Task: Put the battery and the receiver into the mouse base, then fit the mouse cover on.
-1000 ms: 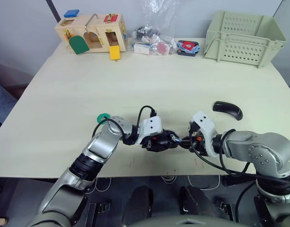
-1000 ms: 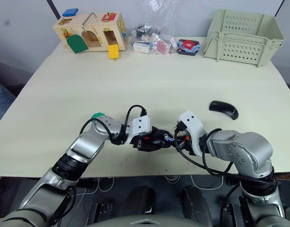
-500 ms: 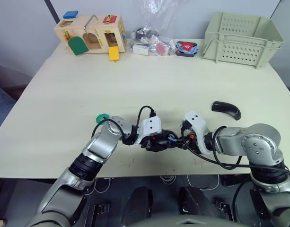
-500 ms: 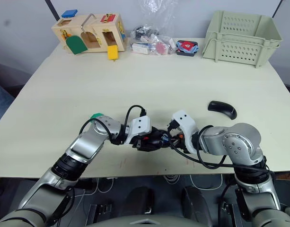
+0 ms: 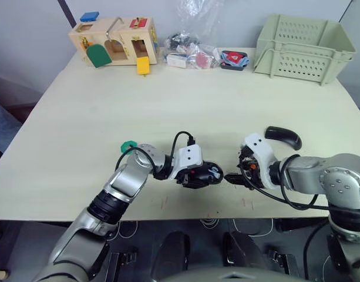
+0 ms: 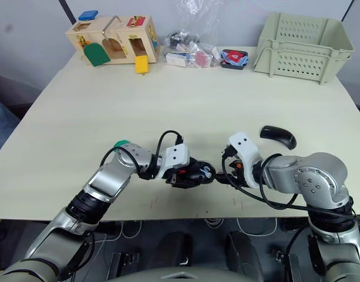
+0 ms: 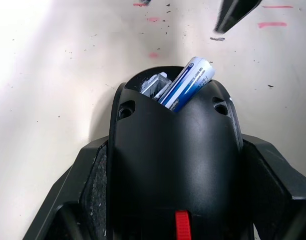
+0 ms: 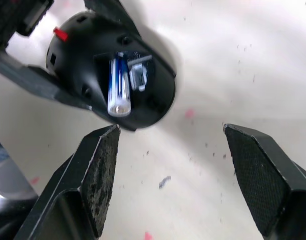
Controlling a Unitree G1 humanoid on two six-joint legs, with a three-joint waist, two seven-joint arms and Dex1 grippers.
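Now, line by line:

Battery: the battery (image 8: 119, 86) lies in the slot of the mouse base (image 8: 113, 75). It looks tipped, and one end pokes up past the rim, so I think it is not pushed all the way in yet.

Small silver part: a little metal piece (image 8: 138, 75) sits right beside the battery in the same hole. It may be the receiver, but I cannot tell for sure.

Mouse base: it sits near the front edge of the table (image 5: 185, 100), between the two arms.

Left gripper: the left gripper (image 5: 197, 175) has its two black fingers (image 7: 93, 180) pressed on the two sides of the mouse base, holding it tight.

Right gripper: the right gripper (image 8: 167, 165) has its fingers spread wide with nothing between them. It hangs just beside the mouse base, not touching it.

Mouse cover: the mouse cover (image 5: 283, 137) lies on the table by itself, past the right arm and well apart from the base.

How to do it well: I think the battery should be pressed flat first. Push gently on the high end with one fingertip while the left gripper keeps the base from sliding. Only then fetch the cover, or it will not snap on.

Far things: a wooden toy house (image 5: 113, 39), some small bags (image 5: 191, 50) and a pale green basket (image 5: 302, 40) sit at the back edge.
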